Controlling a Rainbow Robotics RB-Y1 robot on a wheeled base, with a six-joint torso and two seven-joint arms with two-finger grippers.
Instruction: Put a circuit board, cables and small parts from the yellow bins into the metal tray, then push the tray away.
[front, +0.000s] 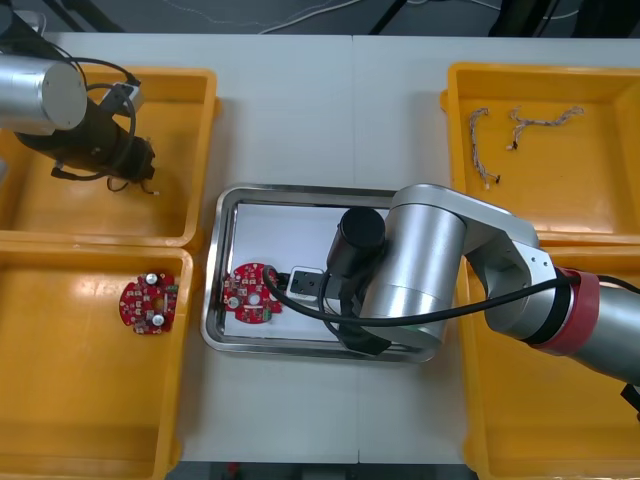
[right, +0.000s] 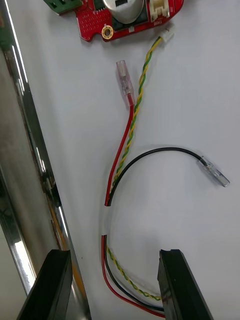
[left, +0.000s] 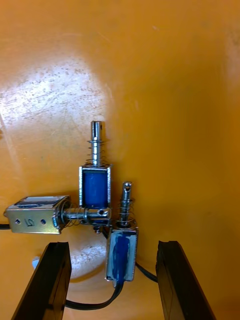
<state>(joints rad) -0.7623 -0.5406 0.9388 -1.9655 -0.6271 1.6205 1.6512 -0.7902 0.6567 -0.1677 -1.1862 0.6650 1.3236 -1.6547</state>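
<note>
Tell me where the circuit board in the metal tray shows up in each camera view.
Front view: the circuit board lies at the left of the tray.
Right wrist view: it lies beyond the open right gripper, past the cable.
Left wrist view: that camera faces small metal parts in a yellow bin.
Shared landmark: the tray's shiny rim.

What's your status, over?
Right gripper open over red, black and yellow cable in metal tray, beside round red circuit board. Left gripper open above small metal parts in far yellow bin. Nothing obstructing.

From my console: a red circuit board (front: 251, 293) and a red-yellow-black cable (right: 105, 222) lie flat in the tray (front: 290, 225); three small metal parts (left: 95, 187) cluster in a bin (left: 165, 75).
</note>
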